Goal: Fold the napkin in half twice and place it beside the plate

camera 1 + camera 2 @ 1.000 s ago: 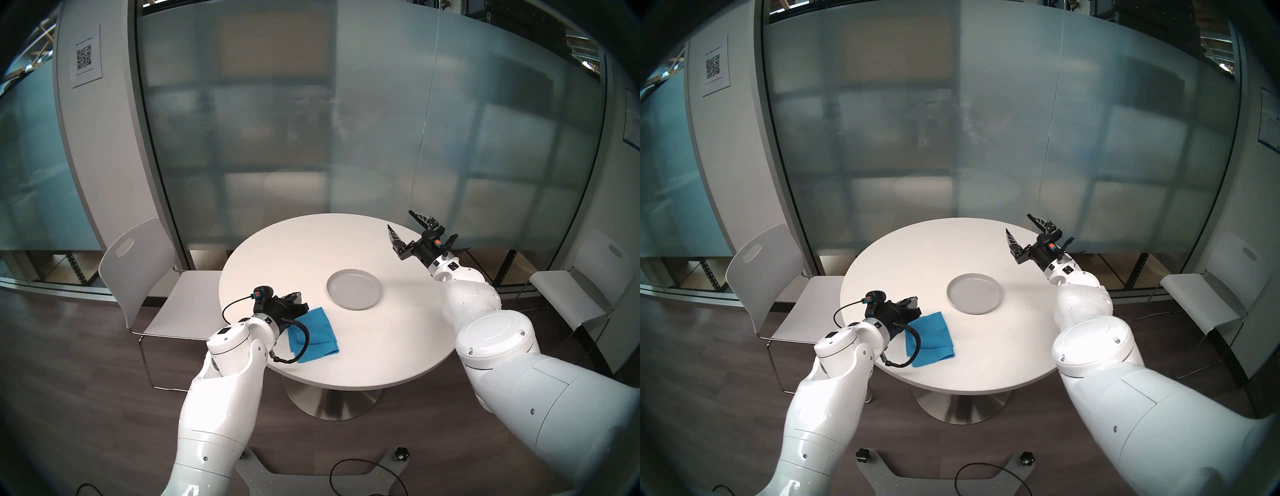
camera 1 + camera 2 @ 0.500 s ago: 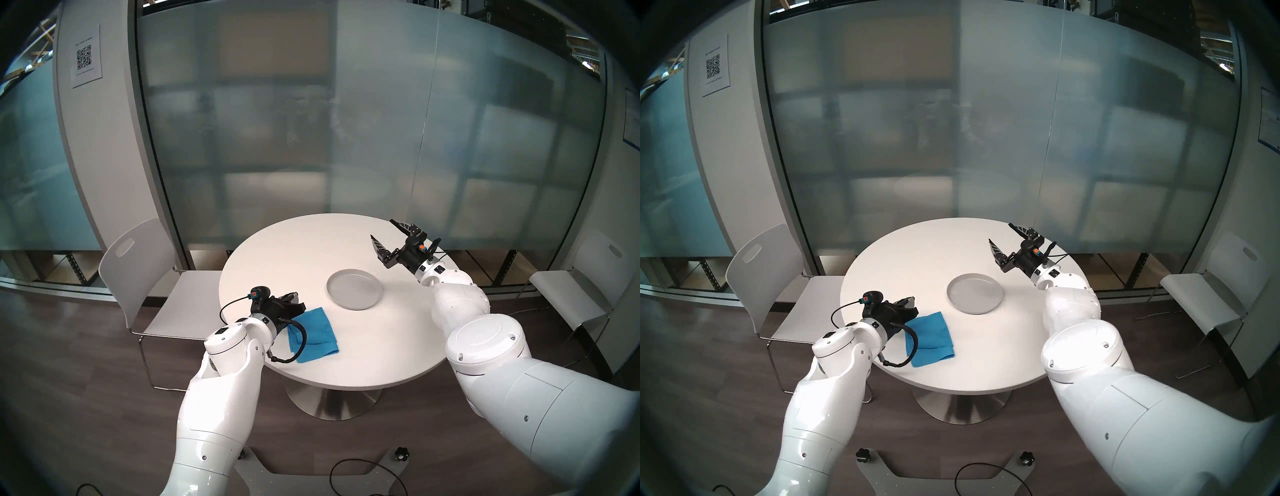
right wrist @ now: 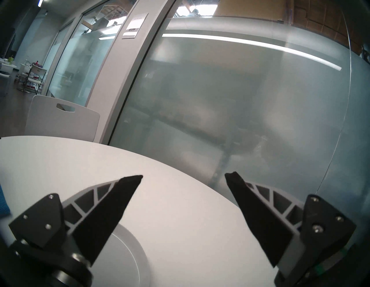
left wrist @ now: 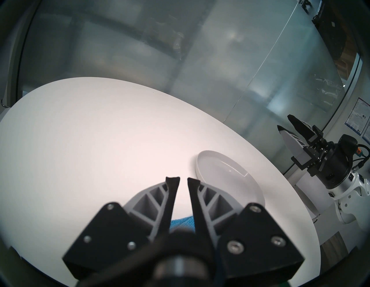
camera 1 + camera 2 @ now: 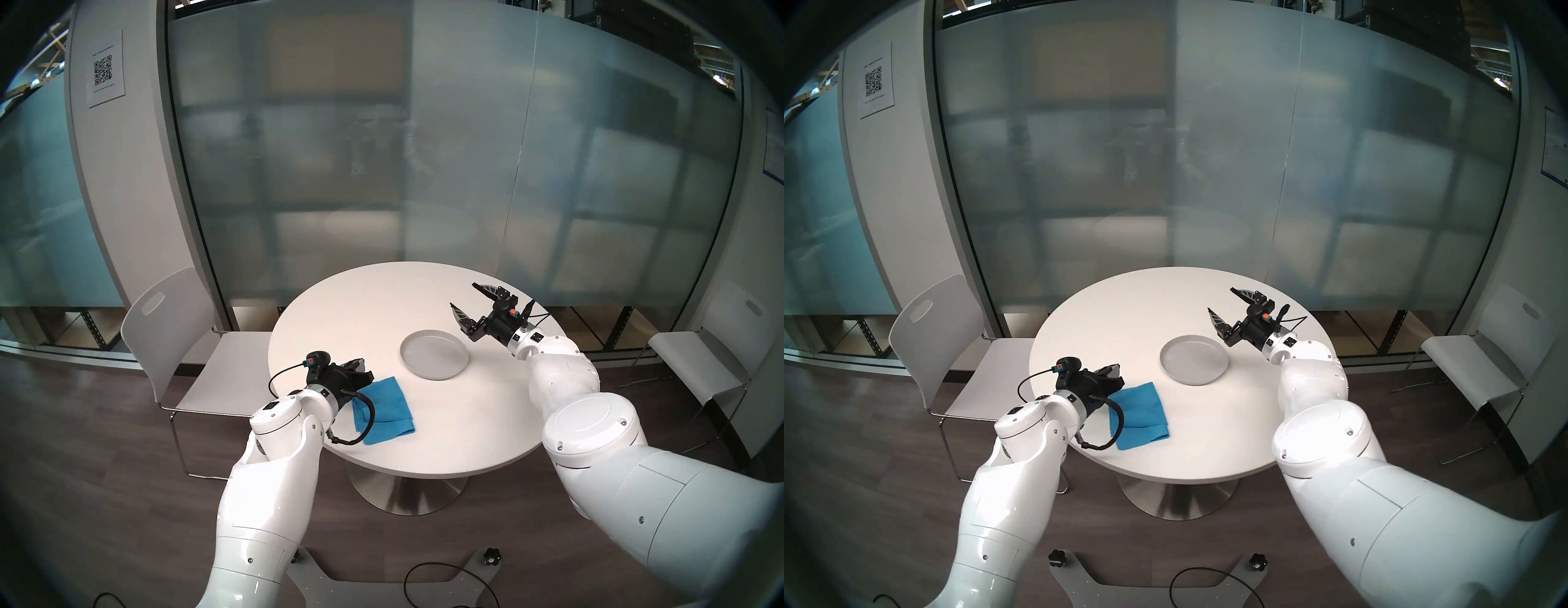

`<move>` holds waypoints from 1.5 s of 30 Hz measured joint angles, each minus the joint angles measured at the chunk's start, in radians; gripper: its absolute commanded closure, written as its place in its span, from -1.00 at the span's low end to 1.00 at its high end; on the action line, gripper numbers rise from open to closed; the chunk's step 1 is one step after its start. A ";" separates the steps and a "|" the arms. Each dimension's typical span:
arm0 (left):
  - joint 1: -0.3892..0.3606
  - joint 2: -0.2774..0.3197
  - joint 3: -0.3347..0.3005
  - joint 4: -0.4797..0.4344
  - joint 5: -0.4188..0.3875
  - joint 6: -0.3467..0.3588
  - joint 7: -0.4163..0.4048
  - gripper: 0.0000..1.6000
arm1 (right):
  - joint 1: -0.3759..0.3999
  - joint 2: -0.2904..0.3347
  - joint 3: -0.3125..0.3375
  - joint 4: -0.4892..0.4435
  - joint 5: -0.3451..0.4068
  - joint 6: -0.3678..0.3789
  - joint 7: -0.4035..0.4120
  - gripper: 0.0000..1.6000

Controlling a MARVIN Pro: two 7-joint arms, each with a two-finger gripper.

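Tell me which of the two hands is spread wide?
The right hand, beside the plate; the left hand, over the napkin, is nearly closed.

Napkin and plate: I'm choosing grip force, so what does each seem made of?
The napkin looks like soft terry-type cloth: bright blue, matte, with a fuzzy, finely ribbed surface and layers that sag. The plate looks rigid, perhaps ceramic or plastic: plain light grey, smooth, with a faint sheen inside its low rim.

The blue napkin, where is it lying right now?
In the head view the napkin lies folded on the round white table, near its front-left edge, beside the left gripper and apart from the grey plate.
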 measured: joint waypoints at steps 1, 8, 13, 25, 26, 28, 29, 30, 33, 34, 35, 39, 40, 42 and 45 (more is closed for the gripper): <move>0.000 0.000 0.000 0.000 0.000 0.000 0.000 0.06 | -0.002 0.000 0.000 -0.002 -0.002 0.004 0.004 -1.00; 0.000 0.000 0.001 0.003 0.000 0.000 -0.002 0.06 | -0.021 0.000 0.000 -0.020 -0.017 0.030 0.029 -1.00; 0.000 -0.001 0.004 0.005 0.000 0.000 -0.003 0.06 | -0.035 0.003 0.000 -0.035 -0.029 0.048 0.047 -1.00; 0.000 -0.001 0.014 0.007 0.000 0.000 -0.007 0.07 | -0.075 0.022 -0.001 -0.082 -0.074 0.096 0.093 -1.00; 0.000 -0.001 0.014 0.007 0.000 0.000 -0.007 0.07 | -0.077 0.023 -0.001 -0.085 -0.077 0.099 0.096 -1.00; 0.000 -0.001 0.015 0.007 0.000 0.000 -0.007 0.07 | -0.085 0.024 -0.002 -0.093 -0.088 0.108 0.106 -1.00; 0.000 -0.001 0.015 0.007 0.000 0.000 -0.008 0.07 | -0.088 0.025 -0.003 -0.096 -0.092 0.110 0.109 -1.00; 0.000 -0.001 0.016 0.007 0.000 0.000 -0.008 0.07 | -0.092 0.025 -0.004 -0.101 -0.099 0.116 0.115 -1.00; 0.000 -0.001 0.016 0.007 0.000 0.000 -0.008 0.06 | -0.101 0.025 -0.007 -0.111 -0.114 0.126 0.127 -1.00; 0.000 -0.001 0.016 0.007 0.000 0.000 -0.008 0.07 | -0.104 0.024 -0.007 -0.114 -0.118 0.129 0.131 -1.00; 0.000 -0.001 0.017 0.007 0.000 0.000 -0.008 0.07 | -0.107 0.022 -0.009 -0.119 -0.126 0.133 0.137 -1.00; 0.000 -0.001 0.017 0.007 0.000 0.000 -0.009 0.07 | -0.116 0.015 -0.014 -0.132 -0.144 0.147 0.155 -1.00; 0.000 -0.001 0.017 0.007 0.000 0.000 -0.009 0.06 | -0.117 0.013 -0.015 -0.134 -0.148 0.149 0.158 -1.00; 0.000 -0.001 0.017 0.007 0.000 0.000 -0.009 0.06 | -0.120 0.008 -0.017 -0.140 -0.157 0.155 0.167 -1.00; 0.000 -0.001 0.016 0.007 0.000 0.000 -0.009 0.07 | -0.123 -0.001 -0.023 -0.151 -0.173 0.166 0.182 -1.00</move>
